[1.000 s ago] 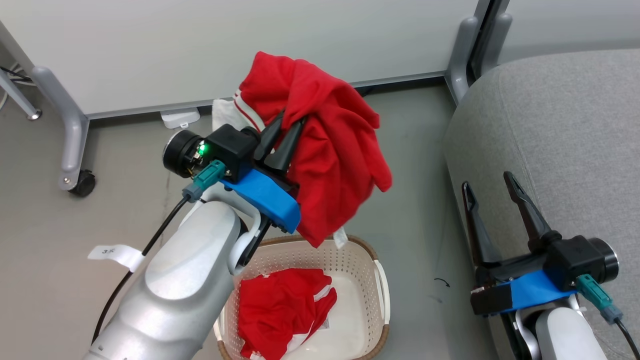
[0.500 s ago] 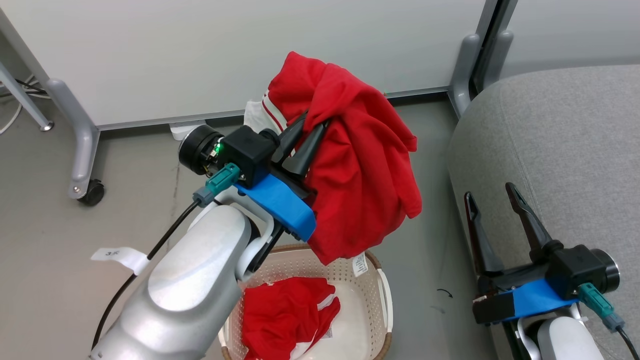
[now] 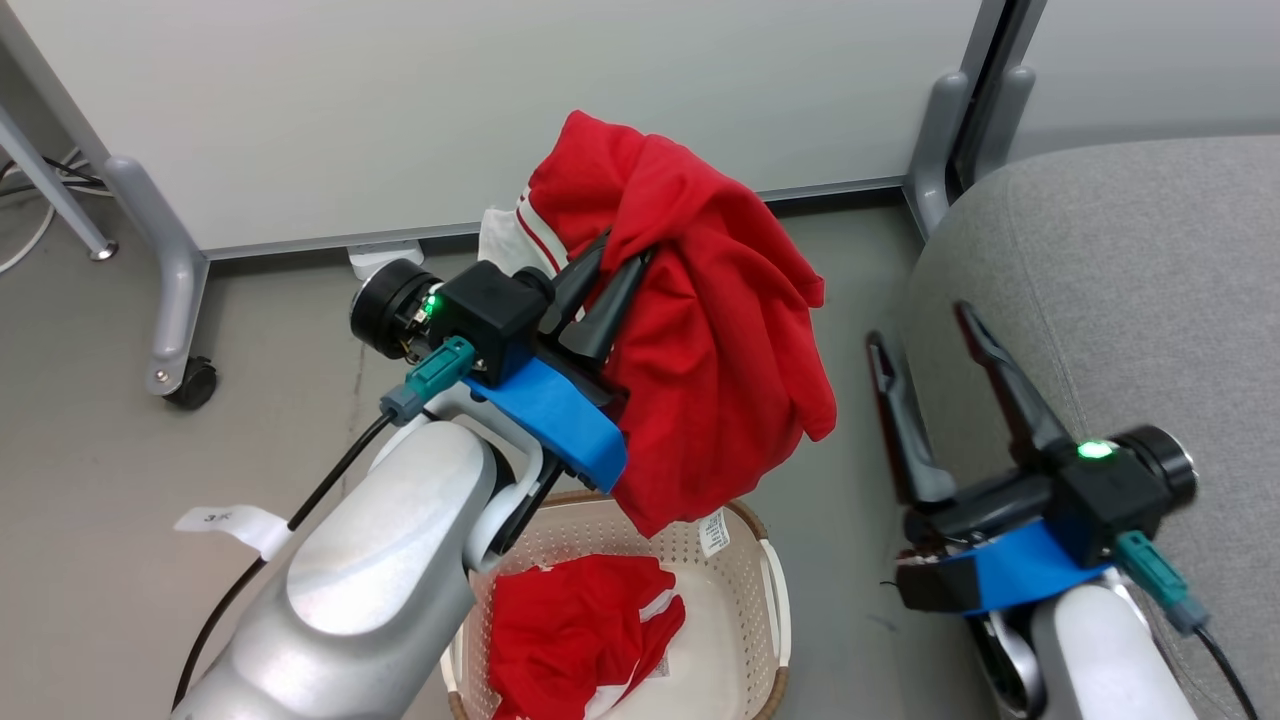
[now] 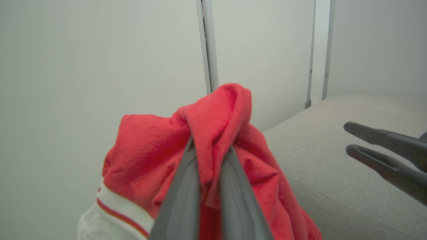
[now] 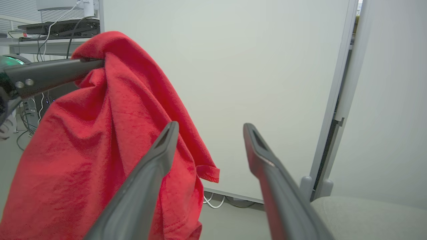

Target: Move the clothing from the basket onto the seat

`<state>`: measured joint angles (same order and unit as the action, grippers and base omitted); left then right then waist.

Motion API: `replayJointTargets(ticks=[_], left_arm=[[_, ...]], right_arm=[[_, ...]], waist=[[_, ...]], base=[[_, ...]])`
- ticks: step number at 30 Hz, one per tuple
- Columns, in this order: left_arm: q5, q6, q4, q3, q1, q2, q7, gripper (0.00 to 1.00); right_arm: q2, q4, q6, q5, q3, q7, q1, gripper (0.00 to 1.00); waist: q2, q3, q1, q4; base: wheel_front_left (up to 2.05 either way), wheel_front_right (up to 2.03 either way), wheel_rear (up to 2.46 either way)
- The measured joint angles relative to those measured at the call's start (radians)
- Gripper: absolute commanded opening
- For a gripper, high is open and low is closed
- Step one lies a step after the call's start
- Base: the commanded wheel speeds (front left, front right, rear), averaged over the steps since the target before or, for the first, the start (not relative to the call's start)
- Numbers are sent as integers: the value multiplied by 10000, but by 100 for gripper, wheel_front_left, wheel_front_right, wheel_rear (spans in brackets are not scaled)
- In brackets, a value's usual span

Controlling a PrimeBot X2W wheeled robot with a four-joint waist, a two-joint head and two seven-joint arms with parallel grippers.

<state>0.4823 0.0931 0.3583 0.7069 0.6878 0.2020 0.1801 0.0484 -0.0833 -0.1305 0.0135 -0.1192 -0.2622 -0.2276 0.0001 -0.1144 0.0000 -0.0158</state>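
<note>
The move ahead turns on one gap: the held garment (image 3: 720, 370) hangs to the left of the seat (image 3: 1120, 300), apart from it, with a strip of bare floor (image 3: 860, 250) between cloth and cushion edge. The left gripper (image 3: 612, 262) has its jaws clamped together on a bunched fold near the top of that garment, and the cloth rises in a hump over the fingertips (the left wrist view shows the fold pinched tight between the two dark fingers). From that pinch the garment's long axis runs downward. It drapes as one loose red mass with a white striped trim on the side away from the seat, and its lower hem hangs above the rim of the basket (image 3: 770, 590), clear of it as far as I can tell. The right gripper (image 3: 920, 325) is the one nearer the seat, at the cushion's left edge between the hanging cloth and the upholstery. Its jaws stand wide apart and hold nothing. I judge the right gripper is moving in to take hold of the garment before the carrying arm lets go. By count: two red garments, one lifted and the second garment (image 3: 575, 630) lying crumpled in the basket, farther from the seat; one basket; one seat; two grippers.
</note>
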Motion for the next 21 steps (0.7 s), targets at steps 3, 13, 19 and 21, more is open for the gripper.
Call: replayJointTargets(ticks=[3,13,19,21], left_arm=[[2,-10,-33,65,-2,0,-15,0],[-44,-4,-123,364,66,-190,-23,0],[-71,48,-153,568,151,-316,-13,0],[-71,58,-161,646,188,-364,-13,0]], right_arm=[[0,35,0,-65,-539,0,-376,100],[184,-667,0,-69,-2048,-2,-1732,100],[236,-1664,0,-184,-2385,-2,-2454,100],[234,-2036,0,-295,-2406,-2,-2616,100]], waist=[[0,8,0,-38],[0,-130,0,-237],[0,-220,1,-373],[0,-234,1,-418]], base=[[0,0,0],[0,0,0],[0,0,0],[0,0,0]])
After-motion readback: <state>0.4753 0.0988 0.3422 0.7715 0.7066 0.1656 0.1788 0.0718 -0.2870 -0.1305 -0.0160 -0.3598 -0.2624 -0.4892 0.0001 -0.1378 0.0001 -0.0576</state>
